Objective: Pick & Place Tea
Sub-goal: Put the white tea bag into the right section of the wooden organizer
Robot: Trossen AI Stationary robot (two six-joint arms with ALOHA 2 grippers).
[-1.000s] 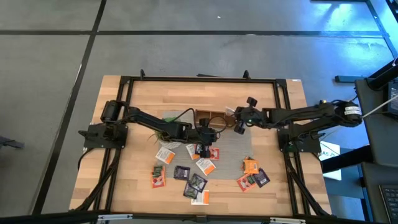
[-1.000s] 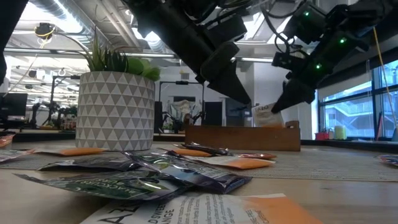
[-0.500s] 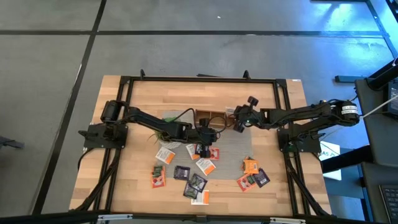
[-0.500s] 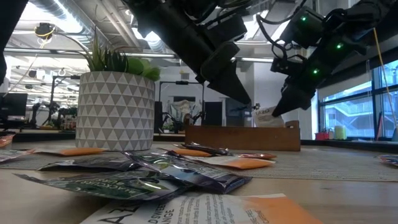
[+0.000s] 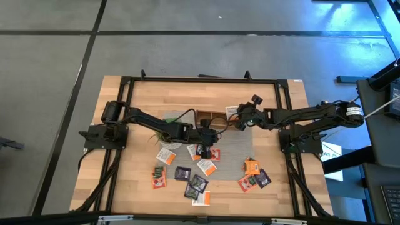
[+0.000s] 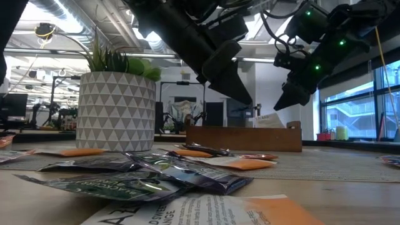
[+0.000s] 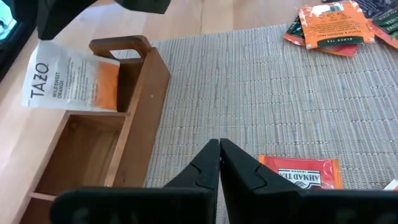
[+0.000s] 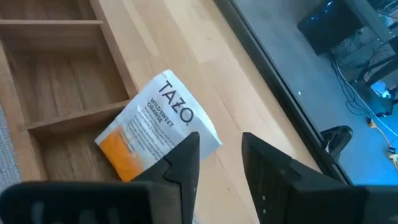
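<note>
One white tea bag (image 8: 155, 127) leans on the wooden box (image 7: 99, 155) rim. The right gripper (image 8: 217, 158) above is spread apart; the left gripper (image 7: 219, 163) beside the box is pressed together. The bag could slide out.

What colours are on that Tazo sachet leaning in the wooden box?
White with an orange patch, clearest in the right wrist view.

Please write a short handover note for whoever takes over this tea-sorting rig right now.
Right gripper: open, empty, hovering just above the wooden box's end compartment.
Left gripper: shut, empty, over the woven mat near an orange-red sachet.
Done: one white-and-orange Tazo sachet lies tilted across the rim of the box's end compartment, partly out on the table side; it may need nudging in.
Left: the other compartments in view look empty, and the remaining sachets lie scattered on the mat and table in front of the box.
</note>
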